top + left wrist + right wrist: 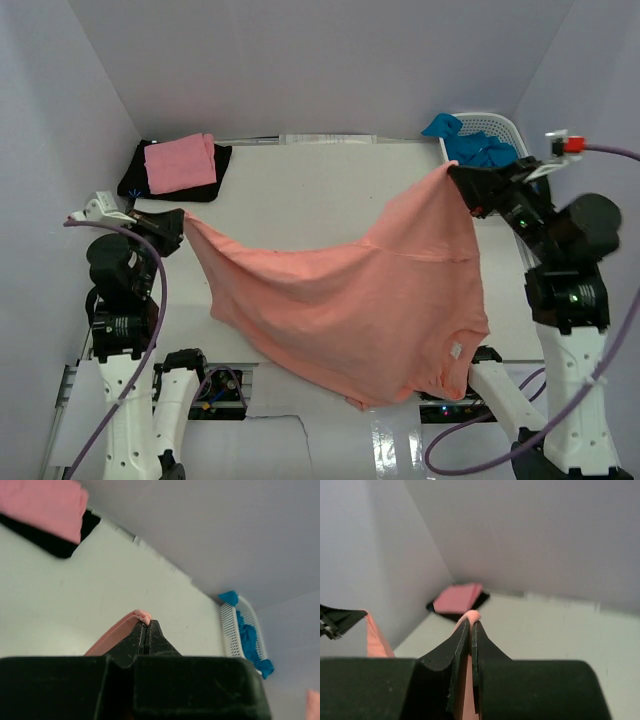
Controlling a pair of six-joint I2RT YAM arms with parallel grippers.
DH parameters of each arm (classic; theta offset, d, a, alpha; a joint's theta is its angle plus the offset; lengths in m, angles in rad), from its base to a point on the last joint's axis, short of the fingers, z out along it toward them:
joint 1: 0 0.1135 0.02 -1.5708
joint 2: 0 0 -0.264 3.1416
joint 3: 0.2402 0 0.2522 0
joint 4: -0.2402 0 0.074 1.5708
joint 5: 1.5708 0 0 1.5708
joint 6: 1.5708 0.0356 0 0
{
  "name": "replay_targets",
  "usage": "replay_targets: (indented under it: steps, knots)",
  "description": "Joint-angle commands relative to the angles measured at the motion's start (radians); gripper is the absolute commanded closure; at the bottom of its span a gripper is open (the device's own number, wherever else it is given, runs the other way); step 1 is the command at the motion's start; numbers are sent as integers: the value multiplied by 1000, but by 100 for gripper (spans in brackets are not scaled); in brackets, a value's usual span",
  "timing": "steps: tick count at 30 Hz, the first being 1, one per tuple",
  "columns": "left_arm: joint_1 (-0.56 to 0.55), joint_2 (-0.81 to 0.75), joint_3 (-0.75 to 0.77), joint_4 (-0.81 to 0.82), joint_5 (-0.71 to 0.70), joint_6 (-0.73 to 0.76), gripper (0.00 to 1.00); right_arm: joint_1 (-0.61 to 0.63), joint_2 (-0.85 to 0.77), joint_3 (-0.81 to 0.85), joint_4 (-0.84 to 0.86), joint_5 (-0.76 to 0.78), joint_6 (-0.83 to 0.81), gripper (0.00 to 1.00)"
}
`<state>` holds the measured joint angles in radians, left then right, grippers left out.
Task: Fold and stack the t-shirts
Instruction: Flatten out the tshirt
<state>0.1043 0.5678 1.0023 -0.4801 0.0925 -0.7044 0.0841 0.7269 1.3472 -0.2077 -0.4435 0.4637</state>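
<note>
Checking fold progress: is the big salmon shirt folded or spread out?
Spread, unfolded: the salmon t-shirt hangs between the left gripper and right gripper, each pinching an edge.

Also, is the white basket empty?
No, blue shirts lie in the basket at the table's far right corner.

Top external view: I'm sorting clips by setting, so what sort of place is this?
Probably a robot lab's enclosed test cell, not a home: plain pale walls box in a white table, and the left gripper and right gripper hold a salmon t-shirt up between them.
</note>
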Motion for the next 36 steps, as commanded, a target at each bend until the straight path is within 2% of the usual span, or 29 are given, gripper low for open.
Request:
replay_targets:
  steps: [1, 5, 6, 8, 9, 10, 12, 13, 15, 16, 17, 19, 20, 21, 22, 23, 24, 25, 26, 27, 28, 29, 30, 31, 32, 33, 34, 36]
  knots:
    - [-2, 0, -54, -71, -34, -11, 100, -4, -4, -92, -96, 57, 17, 92]
    - [-2, 122, -109, 21, -1, -30, 100, -4, 142, -109, -118, 54, -17, 92]
    - [-2, 197, -113, 46, 36, -55, 100, -4, 187, -106, -111, 43, -22, 92]
    - [-3, 289, -111, 133, 71, -81, 100, -4, 331, -73, -88, 0, -25, 92]
    - [-3, 402, -100, 152, 96, -99, 100, -4, 389, -51, -88, -18, -25, 92]
    - [-3, 465, -55, 164, 105, -101, 100, -6, 498, -24, -91, -38, -25, 92]
    - [-18, 597, 16, 175, 121, -98, 100, -4, 606, 79, -102, -96, -19, 92]
    - [-25, 732, 51, 178, 140, -89, 100, -4, 711, 119, -119, -101, -19, 92]
    - [-43, 869, 191, 166, 171, -86, 100, -6, 822, 264, -168, -109, -28, 92]
    - [-48, 1017, 250, 146, 205, -73, 100, -7, 932, 320, -189, -109, -33, 92]
    - [-60, 1088, 388, 91, 208, -70, 100, -9, 989, 379, -208, -116, -36, 92]
    - [-63, 1219, 520, 63, 222, -69, 100, -17, 1180, 600, -243, -142, -22, 92]
    - [-61, 1347, 674, 42, 240, -78, 100, -29, 1245, 694, -248, -193, -10, 92]
    - [-60, 1418, 779, 19, 260, -82, 100, -38, 1390, 930, -252, -213, 45, 92]
    - [-58, 1498, 906, -24, 275, -90, 100, -49, 1470, 1072, -240, -231, 87, 92]
    - [-51, 1658, 1050, -96, 333, -113, 100, -72, 1537, 1204, -199, -301, 146, 92]
    - [-46, 1732, 1366, -138, 363, -134, 100, -107, 1589, 1292, -112, -355, 230, 92]
    - [-40, 1797, 1515, -161, 400, -161, 100, -124, 1599, 1299, 142, -409, 413, 92]
    - [-31, 1839, 1627, -155, 438, -187, 100, -145, 1568, 1272, 234, -493, 450, 92]
    - [-28, 1810, 1651, -143, 464, -187, 100, -149, 1516, 1241, 266, -523, 422, 92]
    - [-28, 1743, 1579, -137, 445, -143, 100, -146, 1334, 1177, 251, -532, 239, 92]
    - [-40, 1653, 1443, -62, 403, -89, 100, -127, 1201, 839, 311, -481, 172, 92]
    - [-41, 1401, 1241, 60, 341, -34, 100, -124, 1042, 593, 459, -422, 161, 92]
    - [-34, 1279, 780, 209, 343, -47, 100, -127, 819, 407, 558, -370, 159, 92]
    - [-8, 1183, 612, 415, 348, -70, 100, -142, 766, 263, 539, -324, 114, 92]
    - [3, 1078, 510, 440, 345, -82, 100, -147, 741, 244, 481, -333, 80, 92]
    - [8, 1048, 396, 440, 351, -73, 100, -147, 694, 207, 455, -319, 58, 92]
    - [8, 977, 276, 501, 378, -78, 100, -133, 628, 55, 412, -261, 21, 92]
